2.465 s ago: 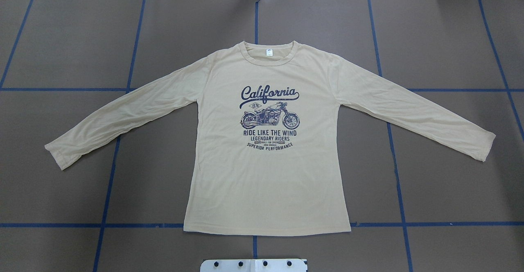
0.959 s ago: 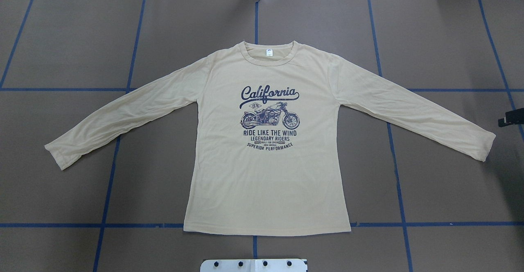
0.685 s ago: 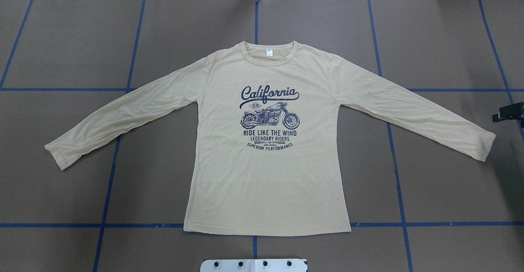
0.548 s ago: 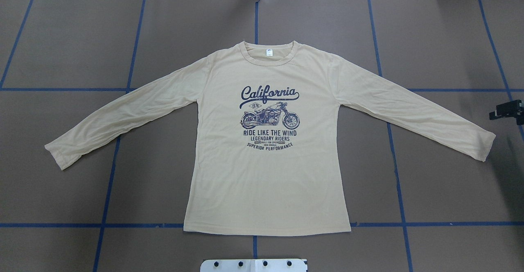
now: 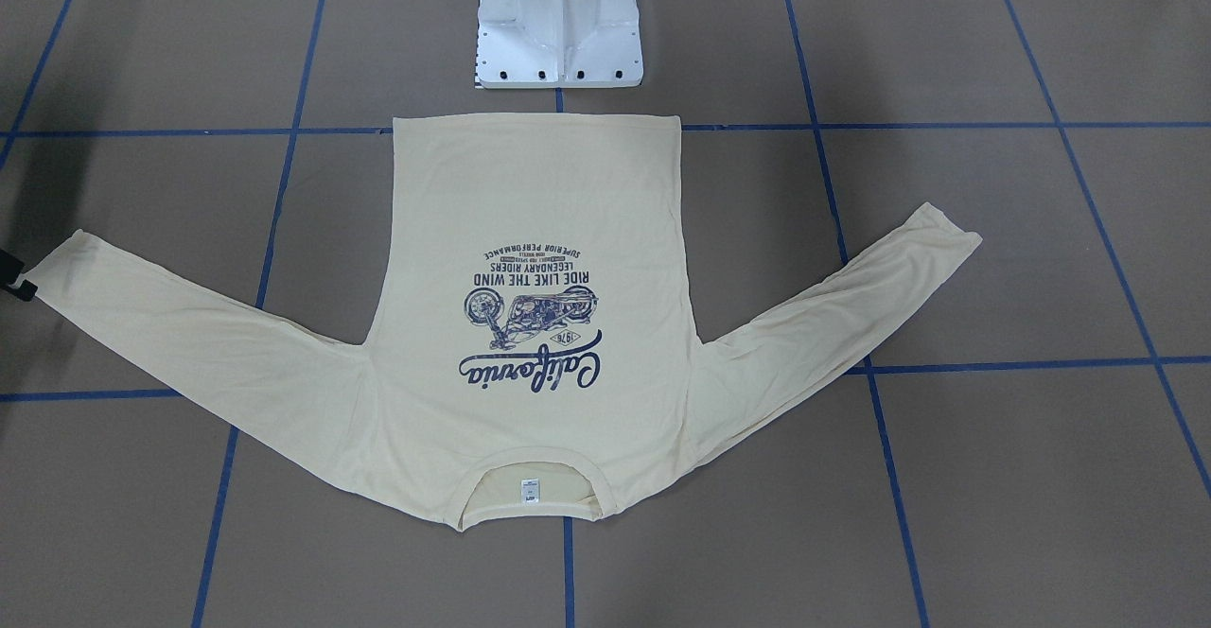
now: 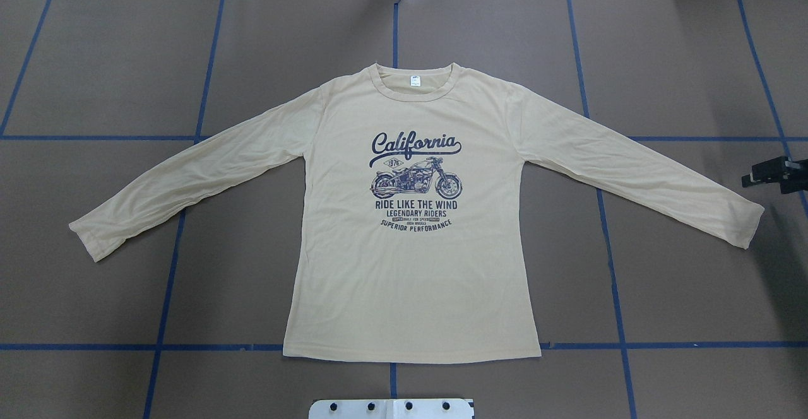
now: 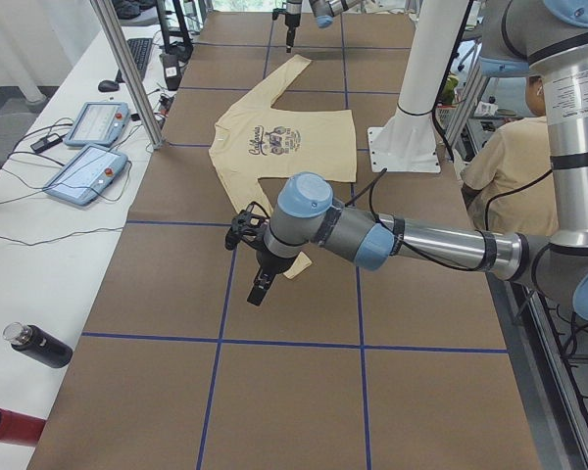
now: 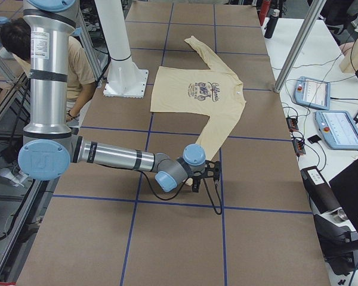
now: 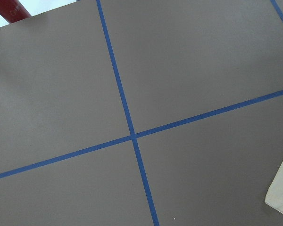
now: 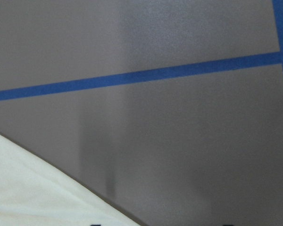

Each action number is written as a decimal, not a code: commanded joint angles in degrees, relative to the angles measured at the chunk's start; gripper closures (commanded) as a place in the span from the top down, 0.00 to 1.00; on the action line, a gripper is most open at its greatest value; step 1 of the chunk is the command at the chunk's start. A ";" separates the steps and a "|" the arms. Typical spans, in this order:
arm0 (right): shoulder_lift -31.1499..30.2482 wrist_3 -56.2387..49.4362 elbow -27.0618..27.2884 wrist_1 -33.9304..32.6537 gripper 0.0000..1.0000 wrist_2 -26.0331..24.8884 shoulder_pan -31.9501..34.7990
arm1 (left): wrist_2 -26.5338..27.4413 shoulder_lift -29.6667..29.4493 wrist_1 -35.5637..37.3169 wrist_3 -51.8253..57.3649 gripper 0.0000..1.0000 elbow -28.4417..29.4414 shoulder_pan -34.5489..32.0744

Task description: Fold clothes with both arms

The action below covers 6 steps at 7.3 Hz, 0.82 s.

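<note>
The right gripper (image 6: 755,178) has crept in over the edge of the bench (image 6: 126,59). A couple of seconds ago it was nowhere in the overhead view, and now its black tip hangs just beyond the cuff (image 6: 745,224) of the sleeve on the robot's right, a little farther in than half a second back. The shirt (image 6: 410,267) itself has not stirred. It lies flat and face up in the middle of the bench with the collar away from the robot, the hem toward it and both sleeves spread out and down. To my eye no fold has begun; this is the approach to the first sleeve grab. The left gripper (image 7: 257,290) shows only from the side, holding still high over the bench, so only the right arm seems to be closing on a cuff. I cannot tell how far open either gripper is, and neither has cloth in it that I can see. Around them are the white pedestal (image 5: 558,18) just behind the hem, two tablets (image 7: 86,174) and a black bottle (image 7: 37,347) on the side table, and a seated person (image 7: 510,171) behind the robot. None of these is near the sleeves. The thin cuffs lying flat on the bench look like the only real difficulty.
</note>
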 commanded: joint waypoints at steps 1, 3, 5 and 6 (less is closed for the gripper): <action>-0.52 0.22 -0.70 1.08 0.88 2.06 -0.35 | 0.00 0.00 0.08 0.00 1.00 -0.08 0.00; -0.69 0.14 -0.79 0.99 0.85 2.43 -0.70 | 0.00 0.00 0.09 0.00 1.00 -0.08 0.00; -0.78 0.31 -0.79 0.82 0.82 2.43 -1.14 | 0.00 0.00 0.09 0.00 1.00 -0.08 0.00; -0.78 0.31 -0.79 0.82 0.73 2.43 -1.14 | 0.00 0.00 0.09 -0.09 1.00 -0.16 0.00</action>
